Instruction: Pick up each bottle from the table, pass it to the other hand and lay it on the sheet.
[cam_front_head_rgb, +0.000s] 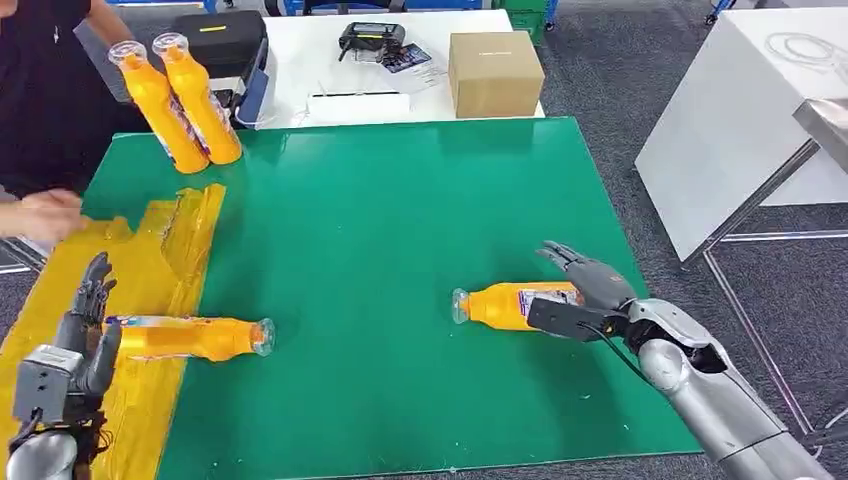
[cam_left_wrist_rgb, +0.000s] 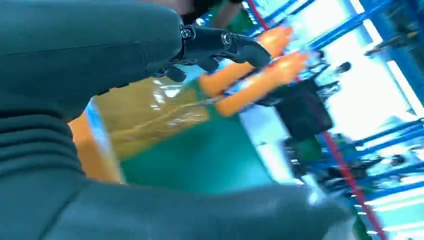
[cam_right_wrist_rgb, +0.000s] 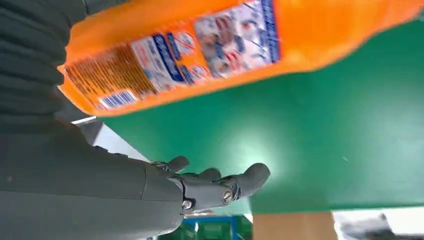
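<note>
Orange bottle (cam_front_head_rgb: 510, 305) lies on its side on the green desk (cam_front_head_rgb: 380, 250) with the right hand (cam_front_head_rgb: 585, 295) spread open at its base, while the left hand (cam_front_head_rgb: 85, 335), fingers apart, stands beside another bottle (cam_front_head_rgb: 190, 337) lying across the yellow sheet's (cam_front_head_rgb: 150, 250) edge.

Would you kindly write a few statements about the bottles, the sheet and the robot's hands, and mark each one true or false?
1. Two orange bottles stand upright at the far left of the green table. True.
2. The bottle by the right hand stands upright. False: that bottle lies on its side.
3. The yellow sheet lies on the table's left side. True.
4. The cardboard box sits on the yellow sheet. False: it sits on the white table behind.
5. The bottle by the left hand lies wholly on the green. False: this bottle lies partly on the sheet.
</note>
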